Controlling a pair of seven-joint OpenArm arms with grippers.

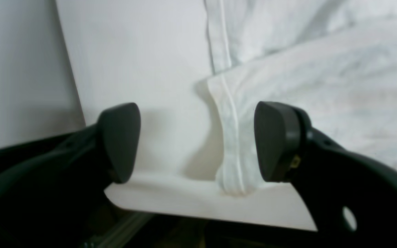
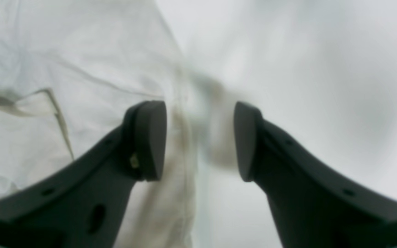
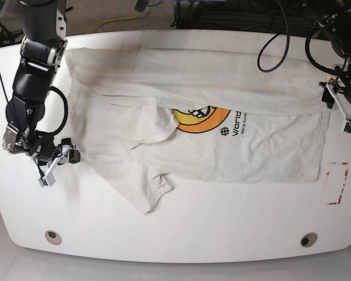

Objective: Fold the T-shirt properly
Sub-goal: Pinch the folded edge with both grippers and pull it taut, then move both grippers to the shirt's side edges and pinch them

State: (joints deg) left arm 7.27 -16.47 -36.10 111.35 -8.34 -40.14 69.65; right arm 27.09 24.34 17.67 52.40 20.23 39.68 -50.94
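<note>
The off-white T-shirt [image 3: 234,155] lies spread across the white table [image 3: 181,228], with one side and a sleeve [image 3: 149,187] folded over the orange print [image 3: 202,117]. My left gripper [image 3: 338,100] stands at the shirt's right edge. In the left wrist view it [image 1: 198,141] is open, and the stitched hem [image 1: 233,137] runs between its fingers close to the right pad [image 1: 276,141]. My right gripper [image 3: 61,158] is at the shirt's left edge. It [image 2: 198,139] is open too, with the blurred cloth edge [image 2: 184,137] between its pads.
A red-marked rectangle [image 3: 337,182] sits on the table near the right edge. Two round fittings [image 3: 53,236] [image 3: 308,239] lie near the front edge. Black cables [image 3: 281,35] hang at the back right. The table corner [image 1: 143,199] is just under the left gripper.
</note>
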